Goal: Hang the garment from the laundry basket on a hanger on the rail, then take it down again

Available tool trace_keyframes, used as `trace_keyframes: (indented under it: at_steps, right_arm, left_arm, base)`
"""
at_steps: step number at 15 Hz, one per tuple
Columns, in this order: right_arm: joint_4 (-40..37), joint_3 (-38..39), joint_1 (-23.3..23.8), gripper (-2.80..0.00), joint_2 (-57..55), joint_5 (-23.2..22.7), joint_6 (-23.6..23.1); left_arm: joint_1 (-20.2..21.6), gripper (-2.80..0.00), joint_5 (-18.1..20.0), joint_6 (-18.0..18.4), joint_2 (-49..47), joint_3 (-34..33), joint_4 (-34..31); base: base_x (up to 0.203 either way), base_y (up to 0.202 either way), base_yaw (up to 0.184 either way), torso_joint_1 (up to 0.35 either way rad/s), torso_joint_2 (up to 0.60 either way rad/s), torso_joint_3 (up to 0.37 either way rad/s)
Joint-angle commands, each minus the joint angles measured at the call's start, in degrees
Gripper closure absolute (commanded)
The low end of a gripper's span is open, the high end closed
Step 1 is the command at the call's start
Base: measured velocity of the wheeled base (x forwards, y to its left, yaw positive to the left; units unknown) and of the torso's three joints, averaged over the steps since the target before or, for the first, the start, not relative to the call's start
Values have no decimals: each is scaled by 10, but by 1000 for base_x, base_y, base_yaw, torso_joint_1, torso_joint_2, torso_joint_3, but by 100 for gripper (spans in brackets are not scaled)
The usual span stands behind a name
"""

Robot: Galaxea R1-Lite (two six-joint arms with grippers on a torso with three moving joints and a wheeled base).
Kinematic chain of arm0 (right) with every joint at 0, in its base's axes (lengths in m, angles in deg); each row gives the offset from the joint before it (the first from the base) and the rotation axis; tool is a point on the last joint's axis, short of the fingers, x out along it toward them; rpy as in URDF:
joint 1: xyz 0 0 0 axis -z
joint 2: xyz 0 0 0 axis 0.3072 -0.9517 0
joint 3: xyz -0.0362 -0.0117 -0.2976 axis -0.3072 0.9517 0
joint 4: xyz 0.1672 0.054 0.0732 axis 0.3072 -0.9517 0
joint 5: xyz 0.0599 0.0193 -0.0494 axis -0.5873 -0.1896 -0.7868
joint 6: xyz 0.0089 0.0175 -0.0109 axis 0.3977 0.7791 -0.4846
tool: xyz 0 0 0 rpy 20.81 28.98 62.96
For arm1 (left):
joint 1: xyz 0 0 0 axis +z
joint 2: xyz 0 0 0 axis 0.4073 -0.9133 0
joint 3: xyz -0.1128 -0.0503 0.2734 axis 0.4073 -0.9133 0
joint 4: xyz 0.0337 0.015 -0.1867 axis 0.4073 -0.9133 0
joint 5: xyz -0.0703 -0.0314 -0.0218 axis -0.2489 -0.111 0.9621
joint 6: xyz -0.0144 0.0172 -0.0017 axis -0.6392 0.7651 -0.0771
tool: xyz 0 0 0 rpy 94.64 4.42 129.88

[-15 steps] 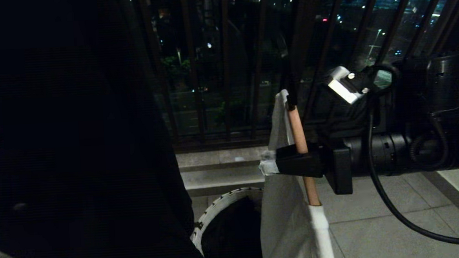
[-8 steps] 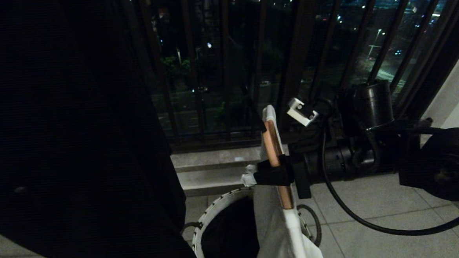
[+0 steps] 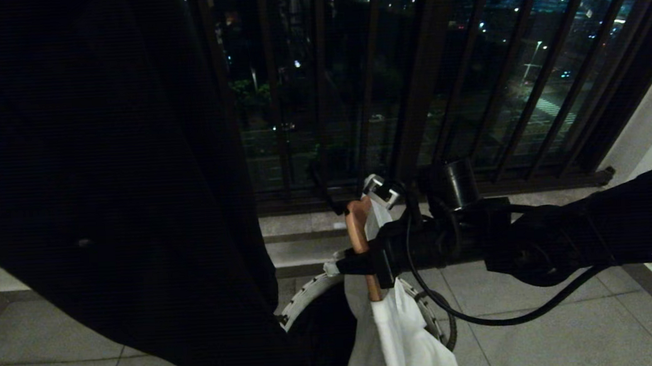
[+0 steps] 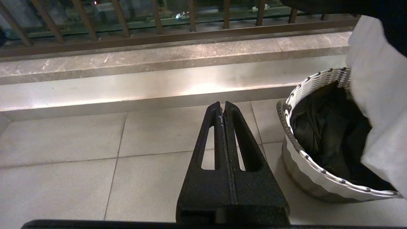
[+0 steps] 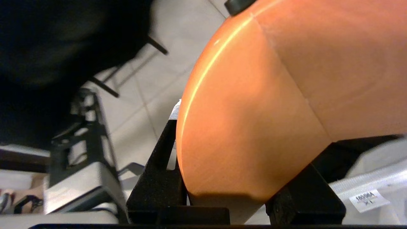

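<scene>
Right now the white garment (image 3: 404, 335) hangs on a wooden hanger (image 3: 357, 231), and the right gripper (image 3: 344, 263) is clamped across the hanger's wood; right wrist view shows the wood filling the gap btwn both black fingers (image 5: 159, 178). Cloth droops just below the claw, its lower folds over the arm's side of the laundry basket (image 3: 301, 304). A size tag on the fabric sits beside one finger in the wrist view.

Basket stands directly under the claw, pale ribbed wall, dark cloth inside, black loop handle (image 3: 448, 324) on the arm's side. Rail not in view.

Step, as I read it: take-down leg, hanger w/ garment off the rail and low over the basket. Could also be an early lift; can't settle it. Next move prob calls for keeping the clamp firm and the hem clear of the basket rim.

Left gripper (image 4: 224, 109) parked well off to the side of the working claw, fingers pressed together, empty, pointing at floor.

Surface: pale floor tiles (image 3: 534, 328), stone step beyond. Dark vertical window bars (image 3: 410, 89) behind the claw, city lights outside. Big dark mass (image 3: 108, 189) fills the side opposite the arm; can't ID.
</scene>
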Motion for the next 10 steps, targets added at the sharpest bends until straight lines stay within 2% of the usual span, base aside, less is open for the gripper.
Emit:
trace_keyframes:
  at_steps: [1,10]
  right_arm:
    - [1,-8,-2,0,-36,8,-1]
    - [1,-50,-47,0,-121,86,-16]
  left_arm:
    - [0,0,0,0,0,-2,0]
    - [0,0,0,0,0,-2,0]
  base:
    - [0,0,0,0,0,0]
    - [0,0,0,0,0,0]
